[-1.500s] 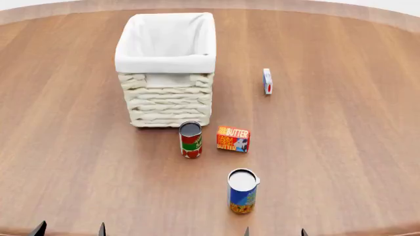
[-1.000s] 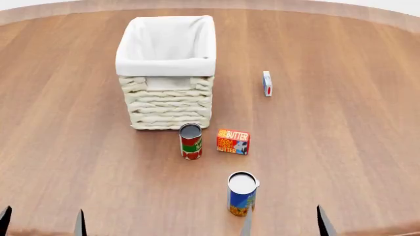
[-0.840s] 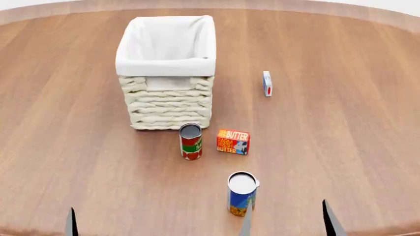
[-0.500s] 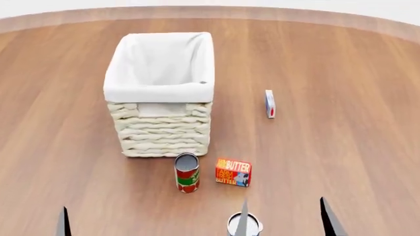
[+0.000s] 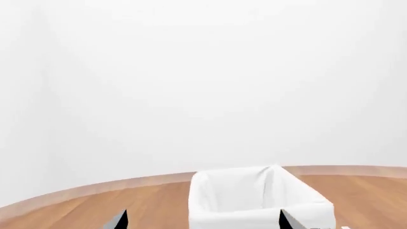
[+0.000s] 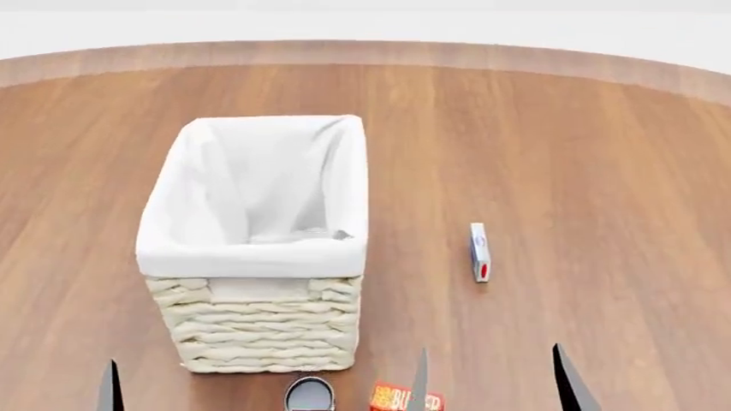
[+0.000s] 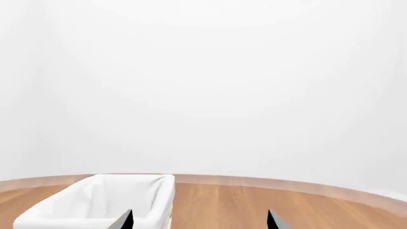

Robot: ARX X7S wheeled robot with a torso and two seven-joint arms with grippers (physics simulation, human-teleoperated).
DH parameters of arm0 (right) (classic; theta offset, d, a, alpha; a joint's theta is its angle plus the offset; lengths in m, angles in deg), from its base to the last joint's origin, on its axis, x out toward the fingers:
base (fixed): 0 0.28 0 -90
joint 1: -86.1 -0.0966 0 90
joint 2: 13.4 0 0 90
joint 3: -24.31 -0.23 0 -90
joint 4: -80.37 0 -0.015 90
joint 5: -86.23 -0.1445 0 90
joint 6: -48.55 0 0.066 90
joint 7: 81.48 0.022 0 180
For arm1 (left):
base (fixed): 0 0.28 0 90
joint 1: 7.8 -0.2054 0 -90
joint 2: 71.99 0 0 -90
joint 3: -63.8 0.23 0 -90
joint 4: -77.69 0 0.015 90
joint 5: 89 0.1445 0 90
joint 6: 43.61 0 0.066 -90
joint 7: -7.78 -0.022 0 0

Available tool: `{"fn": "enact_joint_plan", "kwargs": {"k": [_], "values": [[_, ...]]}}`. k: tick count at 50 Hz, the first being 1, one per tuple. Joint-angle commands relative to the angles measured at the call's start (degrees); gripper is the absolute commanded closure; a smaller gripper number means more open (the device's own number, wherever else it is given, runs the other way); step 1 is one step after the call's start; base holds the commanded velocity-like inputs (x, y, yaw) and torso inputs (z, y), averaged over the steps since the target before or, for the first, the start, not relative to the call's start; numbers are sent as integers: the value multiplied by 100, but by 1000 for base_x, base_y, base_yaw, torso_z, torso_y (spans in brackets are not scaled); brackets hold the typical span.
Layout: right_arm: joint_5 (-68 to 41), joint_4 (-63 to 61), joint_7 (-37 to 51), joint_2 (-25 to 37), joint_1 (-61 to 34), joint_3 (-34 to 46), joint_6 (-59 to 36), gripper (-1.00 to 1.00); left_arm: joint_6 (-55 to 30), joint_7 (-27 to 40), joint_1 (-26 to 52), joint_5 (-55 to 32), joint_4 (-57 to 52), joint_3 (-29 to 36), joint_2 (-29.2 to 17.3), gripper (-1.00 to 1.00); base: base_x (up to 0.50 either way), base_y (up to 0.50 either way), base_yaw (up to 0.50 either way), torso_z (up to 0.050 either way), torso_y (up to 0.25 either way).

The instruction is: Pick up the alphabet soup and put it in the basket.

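Observation:
The cream woven basket [image 6: 257,257] with white cloth lining stands left of centre on the wooden table. It also shows in the left wrist view [image 5: 254,212] and the right wrist view [image 7: 162,195]. The alphabet soup can is out of view, below the head view's bottom edge. My right gripper [image 6: 494,390] is open and empty, its two fingertips wide apart at the bottom right. Only one fingertip [image 6: 111,392] of my left gripper shows in the head view, at the bottom left. The left wrist view shows my left gripper [image 5: 203,222] open and empty, facing the basket.
A red-and-green can [image 6: 310,396] with a dark top and an orange butter box [image 6: 395,400] sit just in front of the basket at the bottom edge. A small white box [image 6: 480,251] stands right of the basket. The table's far edge [image 6: 365,51] curves across the top.
The head view has tilted up: the basket and boxes slid down the picture, and the alphabet soup can dropped out at the bottom. The right gripper's fingertips rose further into view.

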Motion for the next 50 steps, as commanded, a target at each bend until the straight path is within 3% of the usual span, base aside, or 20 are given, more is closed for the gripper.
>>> {"fn": "enact_joint_plan", "kwargs": {"k": [1, 11, 46, 50], "values": [[-46, 28, 62, 61, -10, 50, -3, -100, -14, 77, 9, -18, 9, 68, -75, -100, 500, 0, 0, 0, 0], [-123, 90, 111, 97, -1, 49, 49, -100, -41, 122, 47, -80, 50, 108, -121, -100, 300, 14, 0, 0, 2], [-282, 168, 271, 225, -58, 110, 74, -100, -82, 301, 104, -132, 87, 259, -270, -100, 0, 500, 0, 0, 0], [-367, 128, 250, 259, -30, 99, 102, -100, -80, 325, 110, -152, 100, 256, -283, -100, 0, 0, 0, 0, 0]]}}
